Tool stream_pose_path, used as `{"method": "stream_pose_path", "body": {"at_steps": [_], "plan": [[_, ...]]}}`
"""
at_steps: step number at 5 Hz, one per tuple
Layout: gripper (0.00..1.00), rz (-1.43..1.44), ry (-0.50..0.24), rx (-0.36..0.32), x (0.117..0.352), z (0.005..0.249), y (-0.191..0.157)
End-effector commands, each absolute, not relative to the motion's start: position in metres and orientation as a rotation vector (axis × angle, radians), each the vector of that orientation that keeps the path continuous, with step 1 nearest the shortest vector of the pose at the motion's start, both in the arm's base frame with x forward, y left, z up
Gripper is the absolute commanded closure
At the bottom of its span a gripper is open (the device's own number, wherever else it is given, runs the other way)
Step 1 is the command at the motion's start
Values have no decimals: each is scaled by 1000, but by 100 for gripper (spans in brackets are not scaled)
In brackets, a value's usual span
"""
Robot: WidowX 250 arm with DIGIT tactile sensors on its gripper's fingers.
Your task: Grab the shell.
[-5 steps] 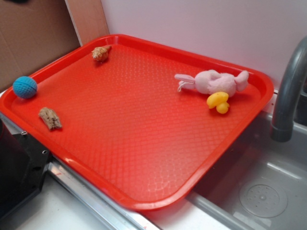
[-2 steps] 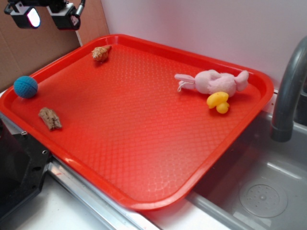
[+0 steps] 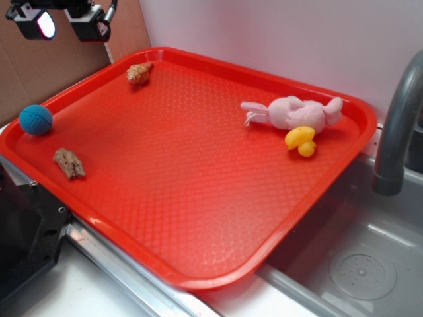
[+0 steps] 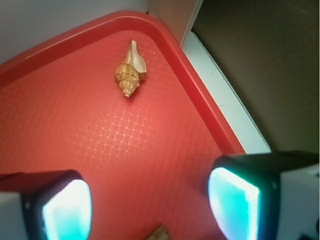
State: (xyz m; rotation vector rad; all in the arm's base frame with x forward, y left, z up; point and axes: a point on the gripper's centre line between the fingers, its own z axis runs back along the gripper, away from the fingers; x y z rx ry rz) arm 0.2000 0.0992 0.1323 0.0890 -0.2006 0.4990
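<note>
Toward twelve o'clock on the tray: the shell lies in the far corner, just inside the rim, pointed end toward the wall.
Gripper: jaws spread wide, empty, high, short of the shell.
Approach: move across to the shell while descending, straddle the ridged whorls across the narrow width, clear of the rim.
Avoid: bark piece.

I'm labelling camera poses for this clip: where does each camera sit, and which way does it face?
Exterior: raised beside the sink, looking down across the red tray; only the gripper shows, at top left, above the tray's far corner.
Wrist: mounted on the arm, looking down past both fingers at the tray corner; the shell lies ahead, untouched.
Shared: the shell, the tray, the open gripper.
</note>
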Motion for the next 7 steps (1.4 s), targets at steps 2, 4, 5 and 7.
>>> {"method": "stream_pose_path", "body": {"at_steps": [2, 4, 5, 7], "plan": [[0, 538, -155, 148, 278, 58, 134], [0, 561, -155, 169, 291, 35, 151], [24, 584, -153, 195, 295, 29, 156], [100, 578, -134, 157, 288, 39, 156]]}}
